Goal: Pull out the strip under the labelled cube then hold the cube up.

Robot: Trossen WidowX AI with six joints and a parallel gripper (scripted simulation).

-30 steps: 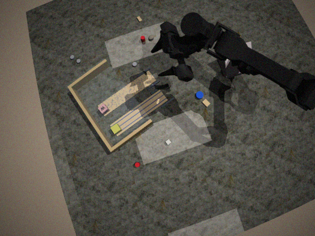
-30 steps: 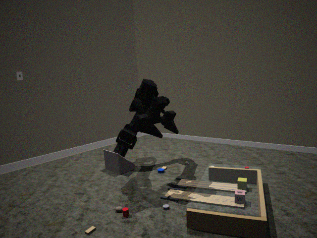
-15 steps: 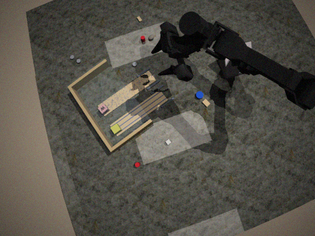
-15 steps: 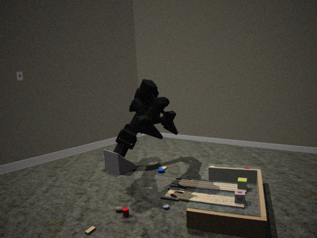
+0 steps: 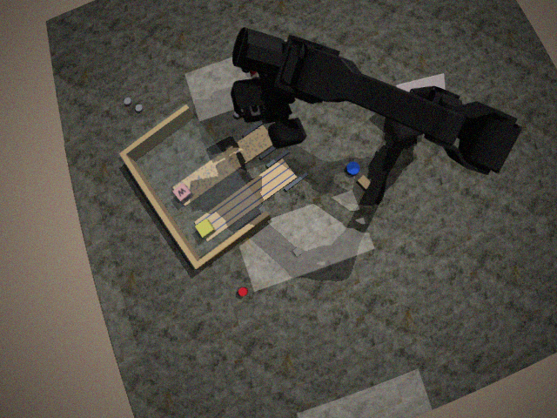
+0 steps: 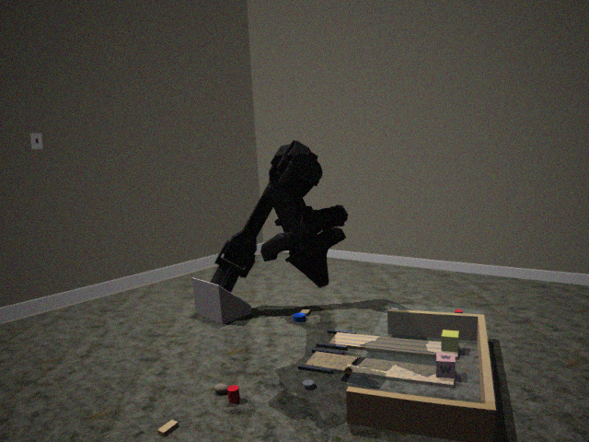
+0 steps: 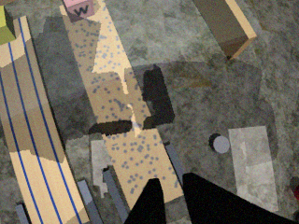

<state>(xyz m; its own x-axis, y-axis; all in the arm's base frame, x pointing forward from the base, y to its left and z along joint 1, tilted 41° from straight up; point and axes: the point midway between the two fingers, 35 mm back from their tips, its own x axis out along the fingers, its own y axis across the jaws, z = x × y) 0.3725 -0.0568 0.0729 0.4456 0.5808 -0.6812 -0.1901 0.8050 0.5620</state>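
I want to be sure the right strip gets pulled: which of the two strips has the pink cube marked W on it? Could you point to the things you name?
The speckled strip (image 5: pixel 255 143) (image 6: pixel 331 361) (image 7: pixel 140 154); the other strip (image 5: pixel 278 178) (image 6: pixel 354 339) (image 7: pixel 35 187) has blue lengthwise lines.

A blue disc lay beside a small wooden block. A red cylinder stood near a rounded stone.
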